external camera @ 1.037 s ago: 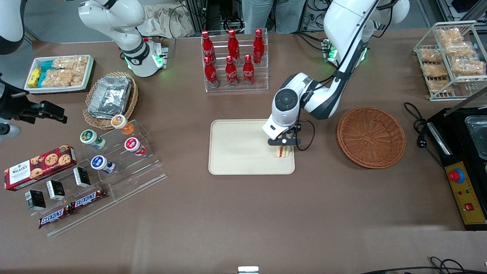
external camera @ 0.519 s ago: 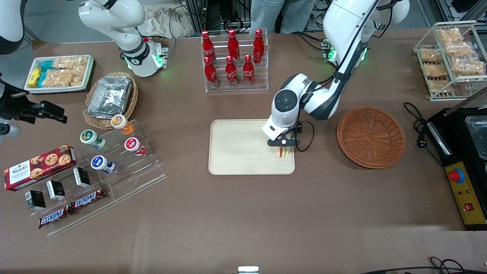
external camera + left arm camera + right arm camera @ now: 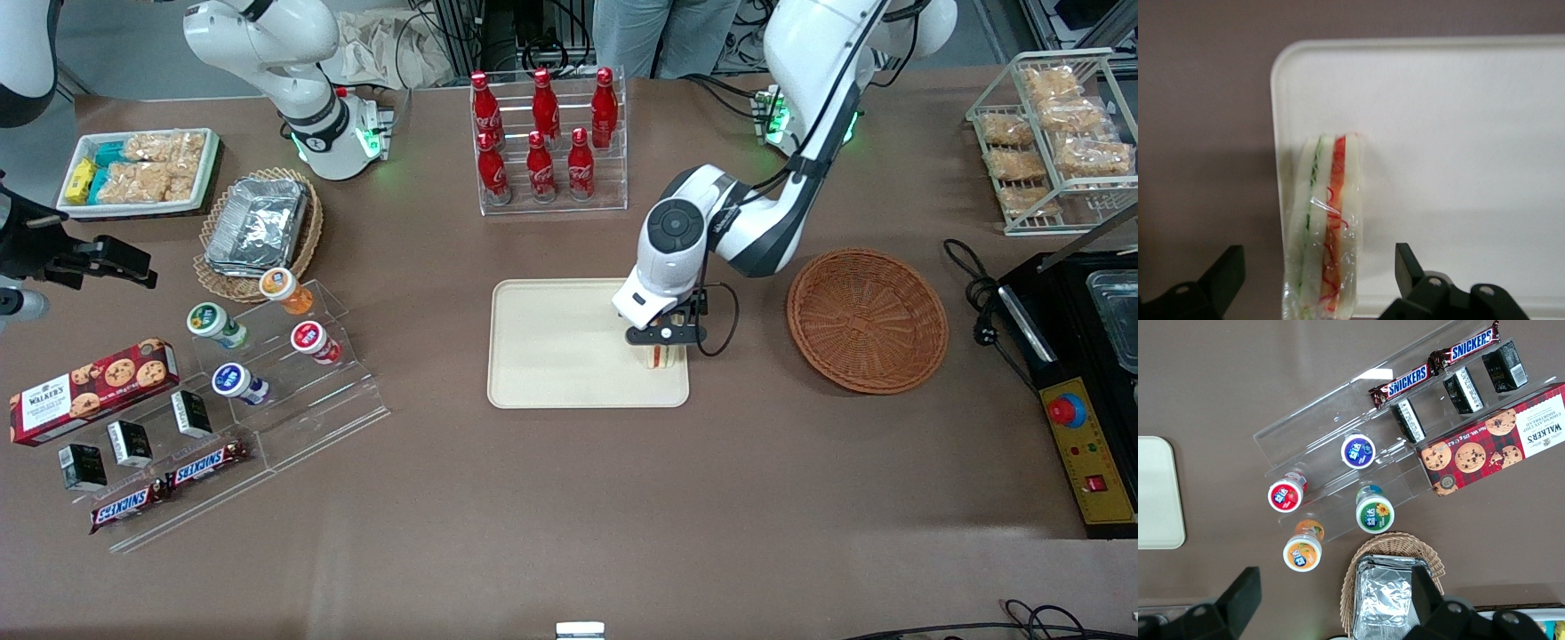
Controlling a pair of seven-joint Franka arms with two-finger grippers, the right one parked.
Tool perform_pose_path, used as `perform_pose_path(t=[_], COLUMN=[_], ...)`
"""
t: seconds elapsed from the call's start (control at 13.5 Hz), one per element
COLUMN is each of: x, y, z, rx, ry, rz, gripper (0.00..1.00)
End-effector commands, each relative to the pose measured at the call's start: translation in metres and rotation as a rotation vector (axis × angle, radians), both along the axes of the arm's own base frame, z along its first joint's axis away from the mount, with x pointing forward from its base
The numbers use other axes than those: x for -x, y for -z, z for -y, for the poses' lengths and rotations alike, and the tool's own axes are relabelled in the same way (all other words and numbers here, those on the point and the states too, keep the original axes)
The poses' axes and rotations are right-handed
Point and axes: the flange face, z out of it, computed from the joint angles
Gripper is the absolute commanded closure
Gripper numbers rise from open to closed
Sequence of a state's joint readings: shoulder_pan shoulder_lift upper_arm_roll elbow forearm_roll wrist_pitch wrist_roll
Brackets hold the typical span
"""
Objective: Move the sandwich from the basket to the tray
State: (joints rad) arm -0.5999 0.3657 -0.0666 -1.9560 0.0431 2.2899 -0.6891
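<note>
Sandwich [image 3: 1323,227] stands on its edge on the tray [image 3: 551,347], close to the rim nearest the basket [image 3: 867,320], which sits empty toward my working arm's end of the counter. My end effector [image 3: 662,336] hovers directly above it, released: in the wrist view both fingers [image 3: 1221,277] stand apart from the bread, one on each flat face. The wedge's long axis runs between my fingers, filling stripes up. I judge placement done, so a straight lift should clear it without tipping it
</note>
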Motion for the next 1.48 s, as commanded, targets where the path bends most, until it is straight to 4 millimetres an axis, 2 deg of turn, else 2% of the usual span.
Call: perform_pose_path(t=[0.0,0.15,0.3,0.59,0.81,0.96,1.26,1.41], x=[-0.028,-0.052,-0.069,-0.086,-0.087,-0.089,-0.086,-0.08], y=[-0.065,-0.1,-0.124,-0.166,-0.206,-0.228,-0.261,-0.273], z=[-0.023,-0.036,-0.053,-0.093,-0.136,-0.174,-0.234,-0.246], rx=[-0.001,-0.014,0.011,0.038,0.04,0.046,0.048,0.049], ry=[-0.06,-0.099,-0.143,-0.128,-0.105,-0.09,-0.077,-0.043], rz=[0.008,-0.011,-0.001,-0.029,-0.063,-0.059,-0.055,-0.053], gripper=[0.0,0.0,0.0,0.0,0.0,0.0,0.0,0.0])
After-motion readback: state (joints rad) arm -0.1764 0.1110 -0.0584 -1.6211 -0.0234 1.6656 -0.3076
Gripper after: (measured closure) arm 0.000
